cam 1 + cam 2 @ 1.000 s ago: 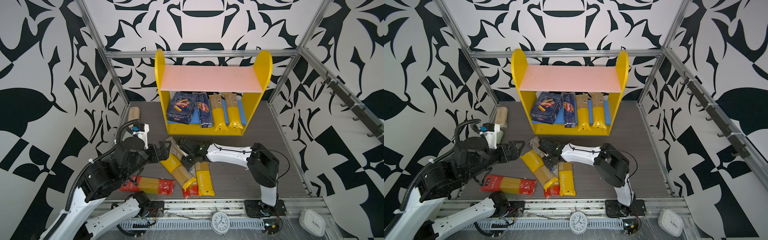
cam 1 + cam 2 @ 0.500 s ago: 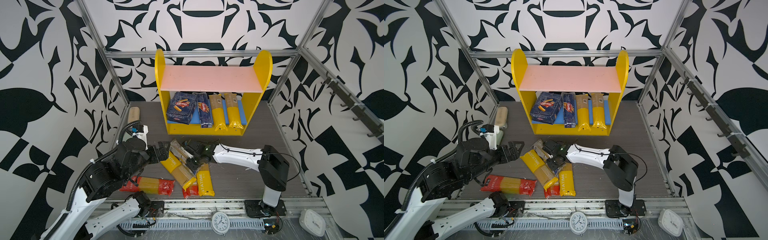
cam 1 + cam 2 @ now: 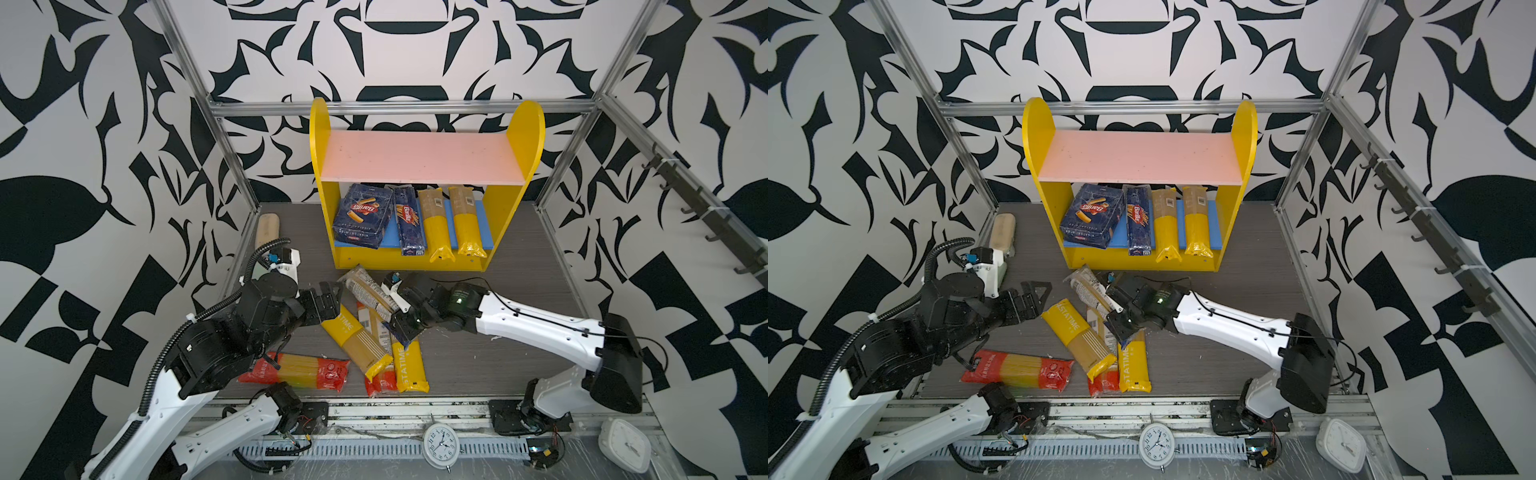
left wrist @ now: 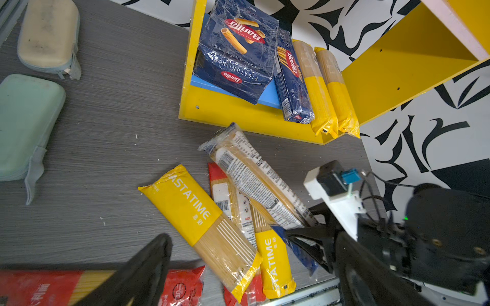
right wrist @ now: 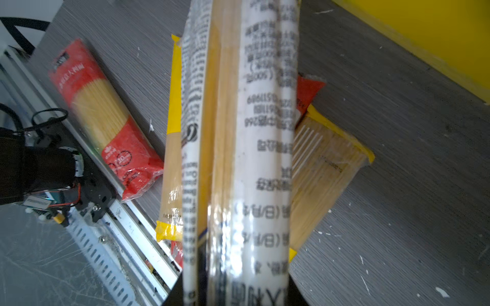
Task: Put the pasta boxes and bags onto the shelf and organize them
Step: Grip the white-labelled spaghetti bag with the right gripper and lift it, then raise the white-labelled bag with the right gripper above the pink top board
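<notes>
You have the right gripper [image 3: 401,318] clamped on the dark blue end of the white-label bag [image 3: 368,291]. That bag runs diagonally over the floor pile, free end toward the left front corner of the shelf [image 3: 521,137]. The left gripper [image 3: 330,299] hangs wide open and empty just beside the pile. Count: wide box [image 3: 363,216], narrow box [image 3: 409,224] and two yellow bags [image 3: 434,224] on the lower board, long axes front-to-back. Four bags are on the floor: two yellow ones [image 3: 357,340], a red bag [image 3: 378,382] beneath them and a second red bag [image 3: 299,370] lying crosswise, with a beige case [image 3: 267,228] and a green case [image 4: 23,124] by the left wall.
</notes>
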Controlling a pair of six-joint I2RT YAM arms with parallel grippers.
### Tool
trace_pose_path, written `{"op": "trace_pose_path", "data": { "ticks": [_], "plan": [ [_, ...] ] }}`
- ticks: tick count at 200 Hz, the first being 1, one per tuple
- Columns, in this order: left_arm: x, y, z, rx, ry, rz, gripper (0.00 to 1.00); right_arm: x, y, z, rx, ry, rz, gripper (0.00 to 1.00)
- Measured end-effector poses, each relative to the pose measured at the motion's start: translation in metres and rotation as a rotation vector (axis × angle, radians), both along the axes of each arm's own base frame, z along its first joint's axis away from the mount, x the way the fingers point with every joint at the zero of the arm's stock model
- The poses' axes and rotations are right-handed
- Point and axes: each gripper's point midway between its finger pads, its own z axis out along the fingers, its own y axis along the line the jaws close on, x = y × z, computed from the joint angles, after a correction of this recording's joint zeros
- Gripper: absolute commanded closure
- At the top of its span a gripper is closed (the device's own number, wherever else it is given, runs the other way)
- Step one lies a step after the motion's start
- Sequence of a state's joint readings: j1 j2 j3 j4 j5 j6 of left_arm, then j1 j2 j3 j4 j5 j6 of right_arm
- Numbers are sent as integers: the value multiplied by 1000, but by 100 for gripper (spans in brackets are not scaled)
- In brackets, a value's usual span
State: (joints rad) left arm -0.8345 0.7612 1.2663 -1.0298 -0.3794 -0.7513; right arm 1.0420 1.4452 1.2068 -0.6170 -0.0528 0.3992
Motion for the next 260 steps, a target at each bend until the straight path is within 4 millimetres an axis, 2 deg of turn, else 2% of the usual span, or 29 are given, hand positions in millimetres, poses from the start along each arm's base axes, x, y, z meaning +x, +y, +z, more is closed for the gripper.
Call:
{"op": "trace_pose_path", "data": {
  "ticks": [51,116,152,173,210,237,260],
  "plan": [
    [0,0,2,-4,-3,-1,1,-4,-44,54,1,-109,-51,100],
    [3,-5,7,-8,-9,-12,1,6,-92,159,52,-352,-148,100],
    [9,-15,19,-10,-19,-29,1,13,-114,206,62,-470,-201,100],
    [18,-32,31,-11,-25,-63,1,19,-121,225,50,-525,-226,100],
    [45,-80,62,-35,-52,-154,1,40,-121,256,-11,-616,-265,100],
    [64,-115,81,-53,-76,-221,1,70,-116,276,-54,-663,-315,100],
    [77,-139,92,-65,-92,-267,1,105,-128,280,-103,-671,-394,100]
  ]
}}
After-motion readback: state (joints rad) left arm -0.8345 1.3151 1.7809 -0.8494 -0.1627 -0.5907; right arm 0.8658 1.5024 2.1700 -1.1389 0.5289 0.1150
